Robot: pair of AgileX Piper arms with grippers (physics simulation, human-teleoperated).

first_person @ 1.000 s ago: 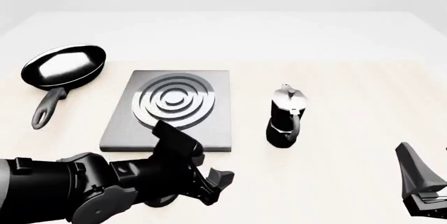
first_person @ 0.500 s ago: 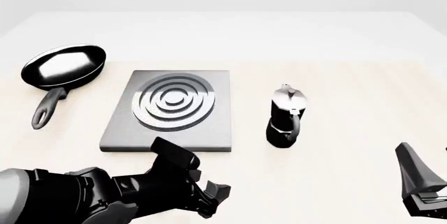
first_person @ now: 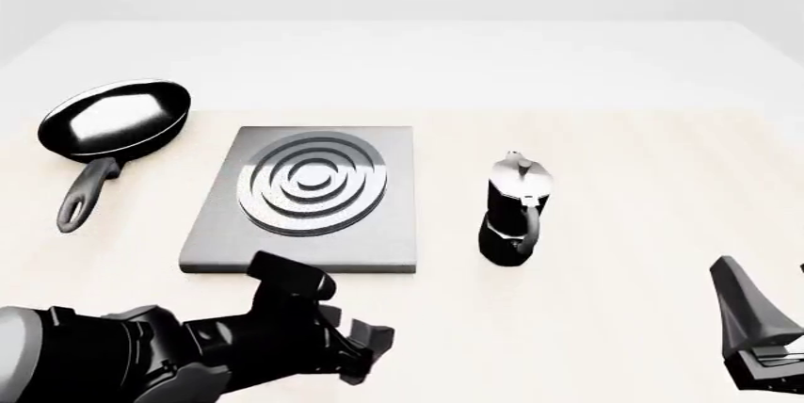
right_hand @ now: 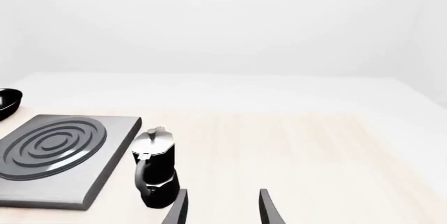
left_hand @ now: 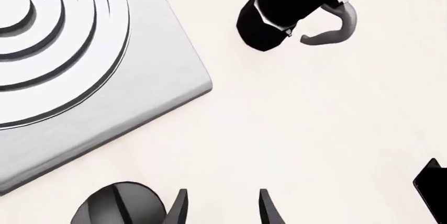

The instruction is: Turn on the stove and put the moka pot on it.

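Left gripper (first_person: 364, 356), fingers spread and empty, has drawn back from stove (first_person: 301, 198) toward knob (left_hand: 115, 205); pot (first_person: 513, 207) untouched; right gripper (right_hand: 222, 208) spread, idle.

Flat grey square stove slab (first_person: 384, 230) patterned with concentric silver rings. Black faceted moka pot (first_person: 510, 219), shiny silver lid. Black frying pan (first_person: 113, 120), glossy pale inside. Pale cream wood-grain table (first_person: 628, 177). Black oval knob (left_hand: 119, 208).

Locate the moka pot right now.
Front view: the moka pot stands upright on the table, just right of the stove, untouched by either gripper.
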